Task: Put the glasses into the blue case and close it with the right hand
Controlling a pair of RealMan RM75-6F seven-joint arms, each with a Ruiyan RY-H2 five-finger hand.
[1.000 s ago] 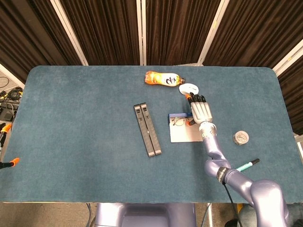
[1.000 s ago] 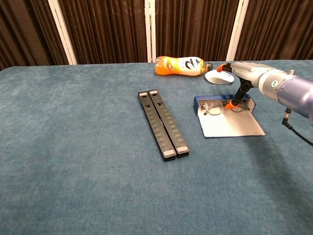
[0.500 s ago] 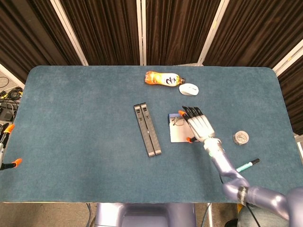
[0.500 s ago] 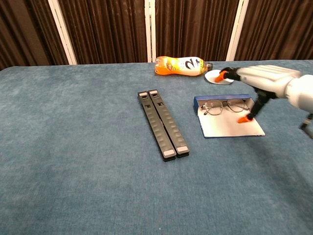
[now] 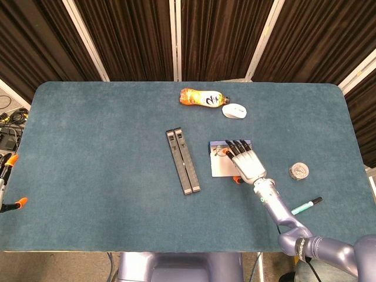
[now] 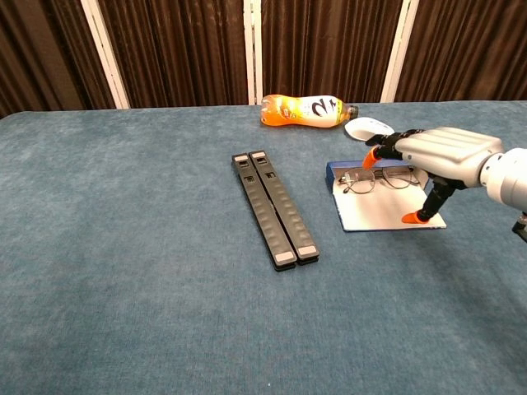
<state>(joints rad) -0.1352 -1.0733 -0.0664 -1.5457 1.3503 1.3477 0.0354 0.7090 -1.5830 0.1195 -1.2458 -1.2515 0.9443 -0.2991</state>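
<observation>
glasses [image 6: 377, 178] already lie in the open blue case [image 6: 387, 211]. right hand [image 6: 435, 156] hovers over it, fingers spread, holding nothing. closing step in hand; next, catch the near flap and fold it over.

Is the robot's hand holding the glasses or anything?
No. The right hand hovers open over the glasses in the blue case, gripping nothing.

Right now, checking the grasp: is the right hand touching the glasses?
Cannot tell. In the chest view the right hand hovers over the glasses; neither view shows contact or gap.
</observation>
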